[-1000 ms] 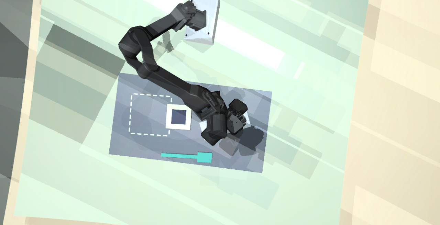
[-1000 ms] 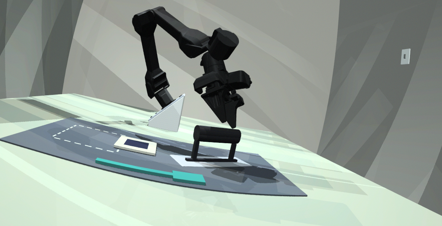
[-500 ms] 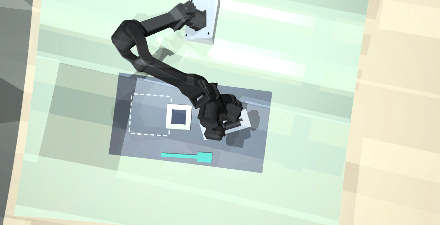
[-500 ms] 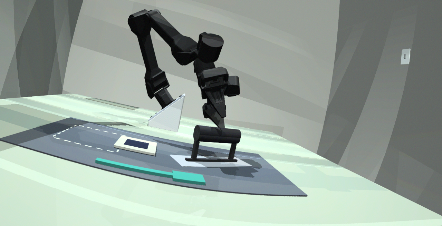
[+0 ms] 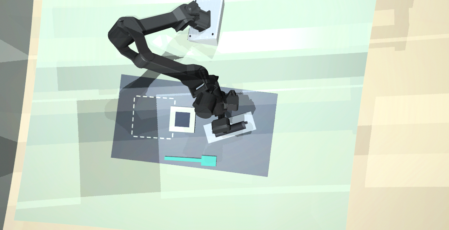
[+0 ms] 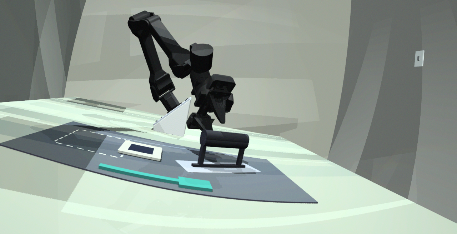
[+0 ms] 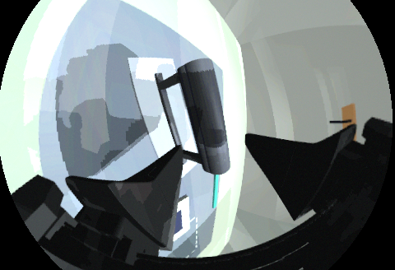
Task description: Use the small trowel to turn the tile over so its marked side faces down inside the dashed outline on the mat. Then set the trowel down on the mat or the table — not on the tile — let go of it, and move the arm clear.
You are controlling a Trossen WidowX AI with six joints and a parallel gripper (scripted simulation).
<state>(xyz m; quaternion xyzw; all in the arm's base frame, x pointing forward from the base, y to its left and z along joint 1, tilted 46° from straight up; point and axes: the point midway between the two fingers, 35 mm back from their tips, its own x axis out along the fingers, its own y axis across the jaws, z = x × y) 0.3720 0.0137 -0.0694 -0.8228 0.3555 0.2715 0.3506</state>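
The small trowel, with a thick black handle (image 5: 238, 127) (image 6: 225, 139) (image 7: 203, 114) raised on two posts above a flat white blade (image 5: 207, 135), rests on the grey mat (image 5: 251, 162) (image 6: 274, 184). My gripper (image 6: 216, 125) (image 7: 213, 141) is open and tilted over sideways. Its fingertips are close to one end of the handle, which shows across the gap in the wrist view; the fingers are not closed on it. The tile (image 5: 182, 119) (image 6: 140, 148) (image 7: 178, 222) lies flat, dark marked square up, its left edge just across the right side of the dashed outline (image 5: 137, 96).
A teal paddle-shaped piece (image 5: 208, 160) (image 6: 195, 183) (image 7: 216, 192) lies along the mat's front edge. The arm's pale wedge base (image 5: 216, 18) (image 6: 175, 120) stands behind the mat. The forearm passes over the mat's back edge. An orange patch (image 7: 349, 111) shows at the wrist view's right.
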